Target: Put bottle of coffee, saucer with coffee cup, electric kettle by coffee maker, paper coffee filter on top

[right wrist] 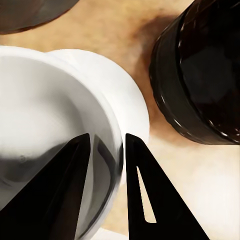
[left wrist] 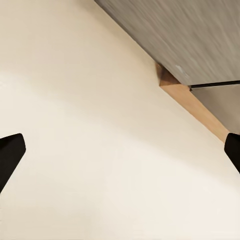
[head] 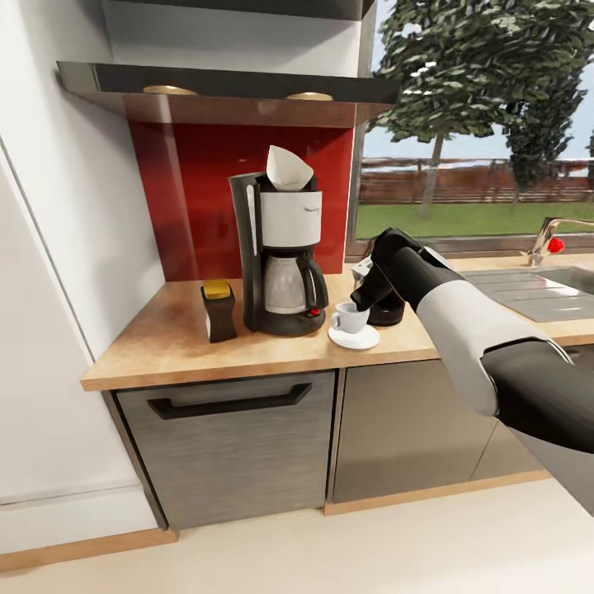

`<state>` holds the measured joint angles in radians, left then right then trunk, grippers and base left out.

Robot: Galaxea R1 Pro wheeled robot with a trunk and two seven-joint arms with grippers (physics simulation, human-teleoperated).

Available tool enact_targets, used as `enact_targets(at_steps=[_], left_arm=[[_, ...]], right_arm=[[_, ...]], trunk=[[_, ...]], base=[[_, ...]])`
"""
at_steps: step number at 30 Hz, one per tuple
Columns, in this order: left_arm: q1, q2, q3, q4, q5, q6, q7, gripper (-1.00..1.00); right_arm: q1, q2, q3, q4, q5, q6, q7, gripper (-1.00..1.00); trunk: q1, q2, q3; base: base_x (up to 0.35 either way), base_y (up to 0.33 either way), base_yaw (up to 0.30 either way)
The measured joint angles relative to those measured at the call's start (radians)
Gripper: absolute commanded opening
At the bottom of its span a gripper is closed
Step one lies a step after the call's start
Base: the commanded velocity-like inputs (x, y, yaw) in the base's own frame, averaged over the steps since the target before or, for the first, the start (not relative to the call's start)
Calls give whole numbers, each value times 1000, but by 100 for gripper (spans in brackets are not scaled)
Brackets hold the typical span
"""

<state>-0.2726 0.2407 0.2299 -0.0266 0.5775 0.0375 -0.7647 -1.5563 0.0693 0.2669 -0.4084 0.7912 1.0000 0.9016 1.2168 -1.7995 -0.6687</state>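
Note:
The black and white coffee maker [head: 280,256] stands on the wooden countertop [head: 165,342] with a white paper filter [head: 287,167] on top. Just left of it is the dark coffee bottle [head: 219,311] with a yellow lid. On its right the white coffee cup [head: 351,317] rests on the white saucer [head: 354,337]. My right gripper [head: 363,297] comes down on the cup. In the right wrist view the gripper [right wrist: 107,142] pinches the cup's [right wrist: 45,110] rim, one finger inside and one outside, above the saucer [right wrist: 132,105]. The dark electric kettle [right wrist: 200,70] stands right beside them. My left gripper [left wrist: 120,150] hangs open over the floor.
A steel sink [head: 536,293] with a faucet [head: 553,235] lies to the right along the counter. A red backsplash [head: 206,198] and a hood [head: 223,87] close in the space behind and above the coffee maker. Grey cabinet fronts [head: 231,445] are below.

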Motion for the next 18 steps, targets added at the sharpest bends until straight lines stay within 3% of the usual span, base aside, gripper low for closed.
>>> enact_targets(at_steps=[15, 18], left_arm=[[0, 0, 0, 0, 0, 0, 0, 100], [0, 0, 0, 0, 0, 0, 0, 100]], right_arm=[[2, -1, -4, 0, -1, -1, 0, -100], [10, -2, -46, -1, -2, -1, 0, -100]], trunk=[[0, 0, 0], [0, 0, 0]], base=[[55, -21, 0], [12, -6, 0]])
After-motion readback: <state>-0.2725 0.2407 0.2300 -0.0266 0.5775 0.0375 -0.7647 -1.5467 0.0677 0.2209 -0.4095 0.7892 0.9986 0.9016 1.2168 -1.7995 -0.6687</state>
